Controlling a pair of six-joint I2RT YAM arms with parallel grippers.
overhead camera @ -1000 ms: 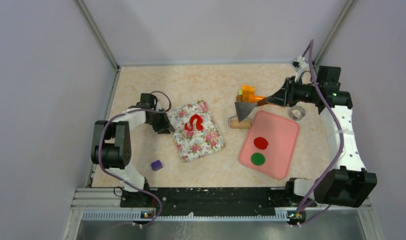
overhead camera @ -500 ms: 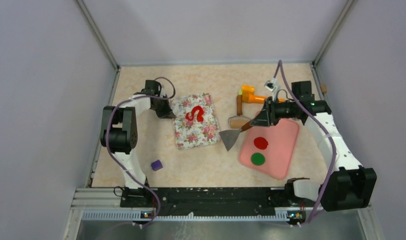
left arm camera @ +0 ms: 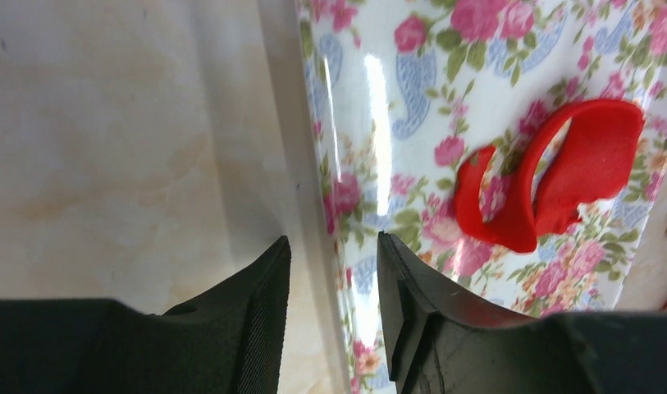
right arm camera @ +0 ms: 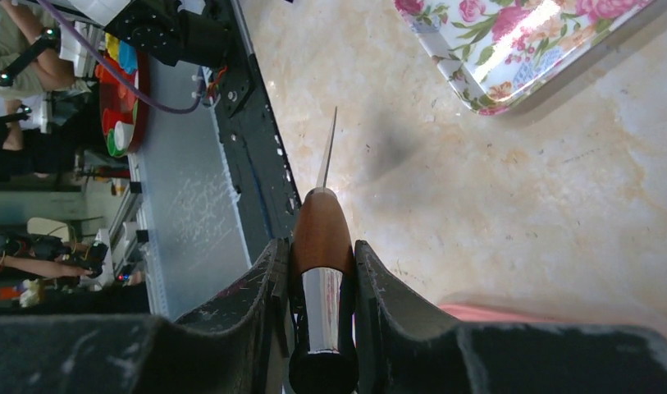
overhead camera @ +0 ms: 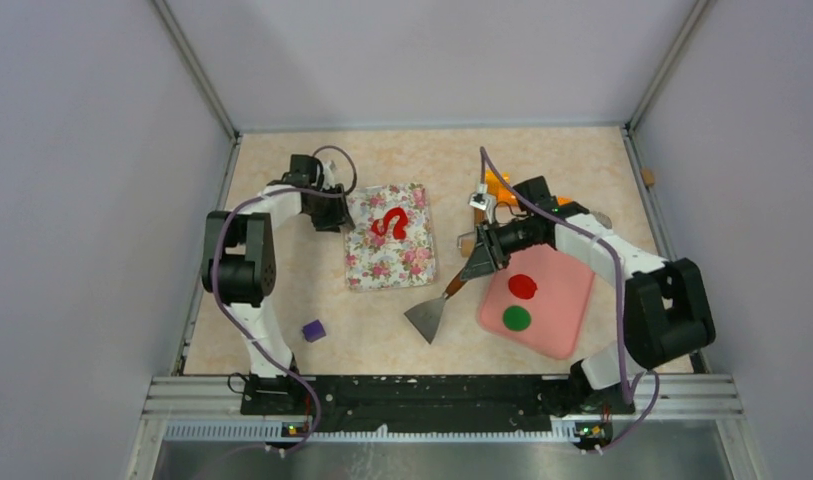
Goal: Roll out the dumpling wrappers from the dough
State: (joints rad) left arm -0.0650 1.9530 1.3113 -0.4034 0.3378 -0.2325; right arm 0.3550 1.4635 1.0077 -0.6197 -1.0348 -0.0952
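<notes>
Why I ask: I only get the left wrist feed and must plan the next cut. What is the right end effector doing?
Observer: The right end effector is shut on a scraper by its wooden handle. The blade points toward the near edge, between the floral mat and the pink tray.
Operator: Any finished wrappers?
Observer: One red disc lies on the pink tray, with a green disc beside it.
Operator: Anything close to my arm?
Observer: A purple cube lies beside the left arm, apart from the floral mat.
</notes>
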